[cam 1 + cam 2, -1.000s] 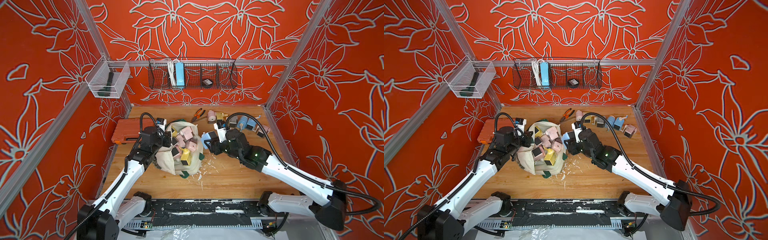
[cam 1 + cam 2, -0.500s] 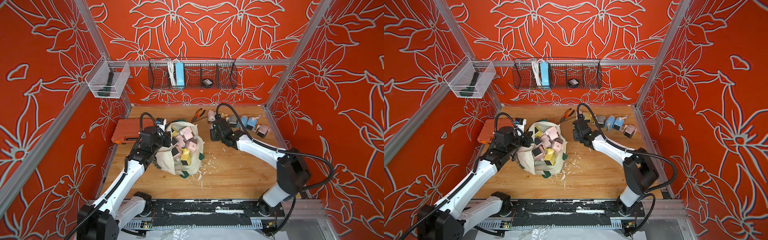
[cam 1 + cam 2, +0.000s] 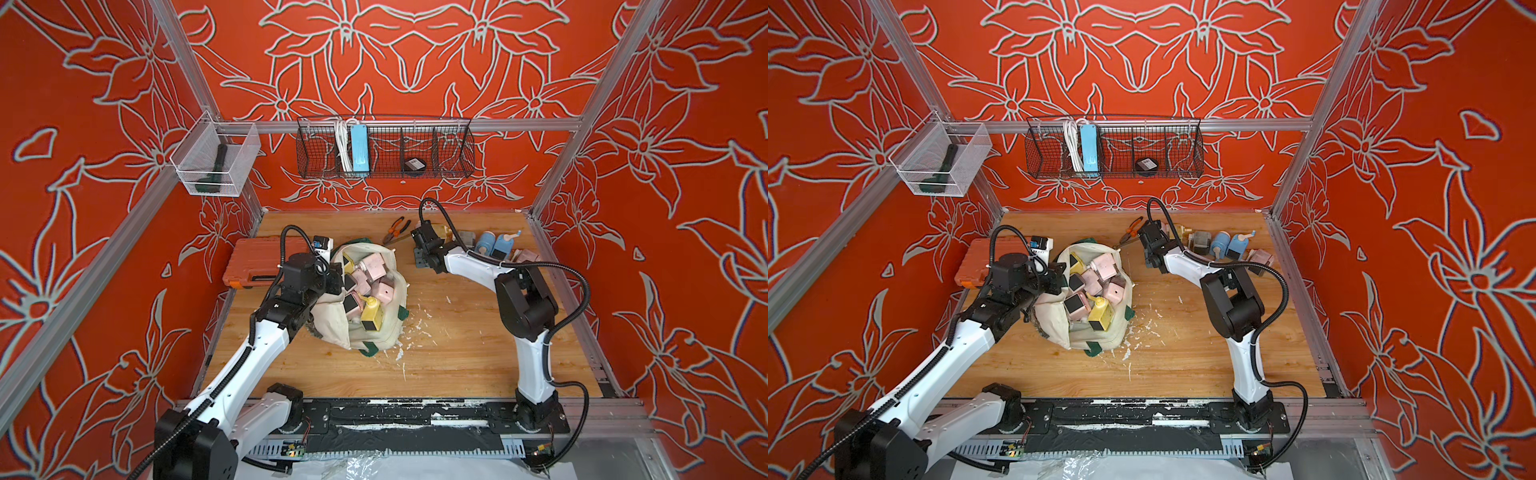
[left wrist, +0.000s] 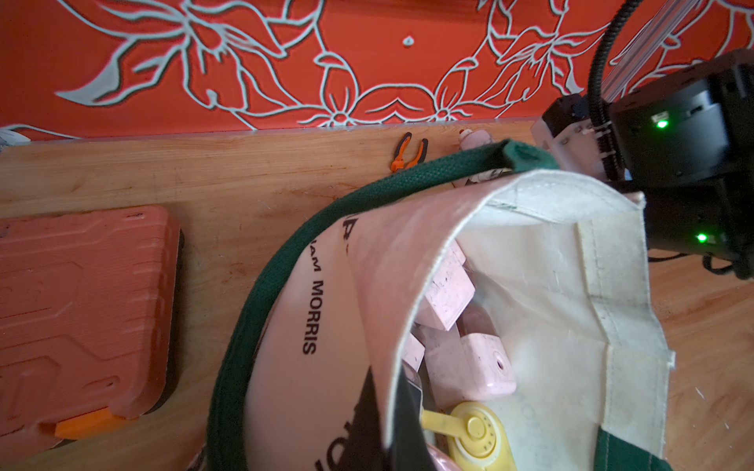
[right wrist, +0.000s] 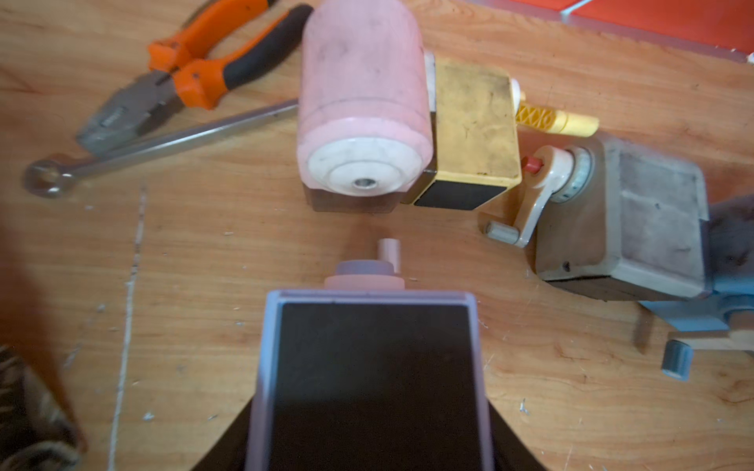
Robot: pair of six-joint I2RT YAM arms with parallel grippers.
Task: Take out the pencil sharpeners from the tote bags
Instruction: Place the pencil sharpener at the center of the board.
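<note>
The cream tote bag (image 3: 332, 328) (image 3: 1054, 328) stands open mid-table, holding several pencil sharpeners, among them a pink one (image 3: 372, 266) and a yellow one (image 3: 371, 318) (image 4: 477, 440). My left gripper (image 3: 334, 282) (image 4: 391, 407) is shut on the bag's left rim (image 4: 379, 310). My right gripper (image 3: 422, 259) (image 5: 369, 444) is shut on a lavender-blue sharpener (image 5: 373, 387) with a dark drawer front, low over the wood. Just beyond it, a row of sharpeners lies along the back: pink (image 5: 363, 102), yellow (image 5: 473, 122), grey (image 5: 620, 224) and blue (image 3: 484, 245).
Orange-handled pliers (image 3: 397, 228) (image 5: 196, 73) and a wrench (image 5: 163, 142) lie left of the row. An orange tool case (image 3: 257, 266) sits left of the bag. A wire basket (image 3: 384, 149) and a clear bin (image 3: 216, 160) hang on the walls. Pale shavings (image 3: 419, 328) litter the wood.
My right arm has swung from beside the bag to the back of the table, carrying the sharpener toward the row. The left arm and bag have not moved.
</note>
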